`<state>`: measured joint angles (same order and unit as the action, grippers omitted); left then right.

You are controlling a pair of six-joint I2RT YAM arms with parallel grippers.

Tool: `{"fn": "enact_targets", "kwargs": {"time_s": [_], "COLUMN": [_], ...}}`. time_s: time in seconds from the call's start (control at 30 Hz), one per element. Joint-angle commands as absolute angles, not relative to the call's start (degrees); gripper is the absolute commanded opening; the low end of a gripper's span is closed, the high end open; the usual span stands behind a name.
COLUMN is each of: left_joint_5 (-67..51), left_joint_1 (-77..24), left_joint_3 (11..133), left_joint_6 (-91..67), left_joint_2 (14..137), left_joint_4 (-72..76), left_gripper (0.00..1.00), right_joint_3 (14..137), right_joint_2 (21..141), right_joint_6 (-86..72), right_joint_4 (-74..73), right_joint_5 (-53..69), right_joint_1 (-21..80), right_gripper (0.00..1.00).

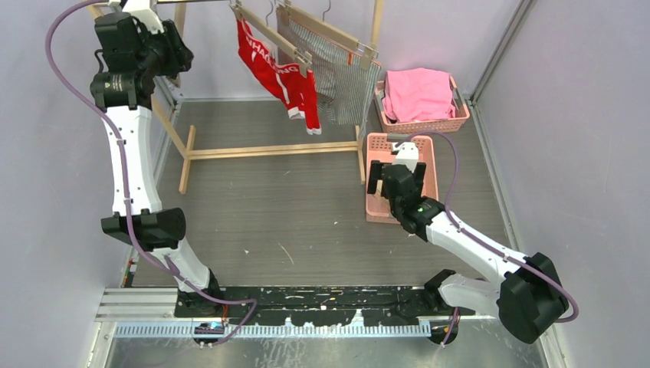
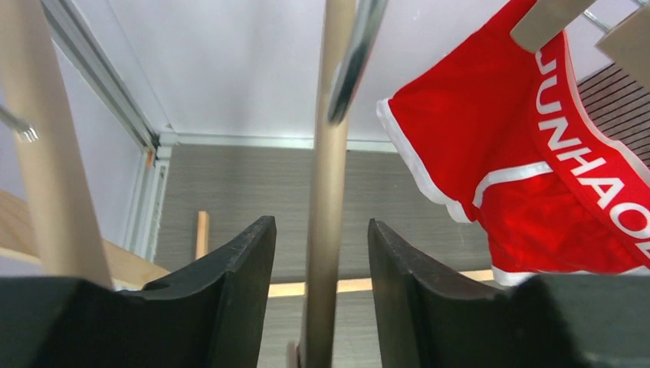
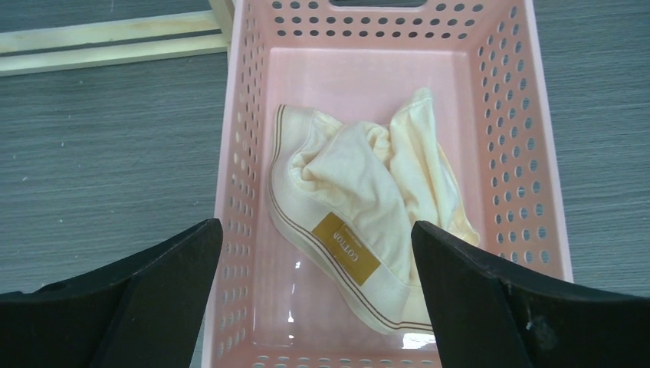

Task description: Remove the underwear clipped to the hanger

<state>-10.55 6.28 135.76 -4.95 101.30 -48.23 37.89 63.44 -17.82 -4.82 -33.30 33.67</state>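
The red underwear [image 1: 280, 73] with white trim hangs clipped to a wooden hanger [image 1: 268, 34] on the rack. It also shows in the left wrist view [image 2: 529, 153]. The grey-and-white striped underwear [image 1: 341, 77] hangs on a second hanger [image 1: 329, 31] beside it. The cream underwear [image 3: 360, 207] lies crumpled in the near pink basket [image 3: 245, 153]. My left gripper [image 2: 320, 224] is open, raised at the rack's left end [image 1: 146, 9], with a wooden hanger [image 2: 326, 153] between its fingers, not touched. My right gripper [image 3: 316, 226] is open and empty above the basket [image 1: 398, 172].
A second pink basket [image 1: 425, 124] at the back right holds a pink cloth [image 1: 418, 92]. The wooden rack's base rail [image 1: 268, 151] and legs stand across the middle. A metal hanger hook [image 2: 356, 54] hangs close above my left fingers. Grey walls close in both sides.
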Motion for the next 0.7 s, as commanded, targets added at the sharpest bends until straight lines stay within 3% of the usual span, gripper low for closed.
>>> {"fn": "enact_targets", "kwargs": {"time_s": [0.0, 0.2, 0.27, 0.3, 0.67], "left_joint_5": [-10.7, -8.7, -8.7, -8.8, -2.6], "left_joint_1": [6.7, 6.7, 6.7, 6.7, 6.6], "left_joint_3": [133.0, 136.6, 137.0, 137.0, 130.5], "left_joint_6": [-5.1, -4.4, -4.2, -4.0, -3.9], "left_joint_2": [94.8, 90.4, 88.7, 87.7, 76.9], "left_joint_4": [-43.2, -45.5, -46.1, -46.4, -55.7], "left_gripper": [0.51, 0.53, 0.71, 0.73, 0.78], "right_joint_3": [37.6, 38.1, 38.4, 38.7, 45.1], "right_joint_2": [63.6, 62.9, 62.1, 61.6, 53.1], "right_joint_6": [-16.9, -16.2, -15.4, -15.2, -12.7], "right_joint_4": [-1.7, -1.6, -1.8, -2.3, -11.5], "right_joint_5": [-34.7, -36.7, -37.9, -38.5, -42.5], "right_joint_1": [35.4, 37.2, 37.9, 38.3, 48.7], "right_gripper": [1.00, 1.00, 1.00, 1.00, 1.00]}}
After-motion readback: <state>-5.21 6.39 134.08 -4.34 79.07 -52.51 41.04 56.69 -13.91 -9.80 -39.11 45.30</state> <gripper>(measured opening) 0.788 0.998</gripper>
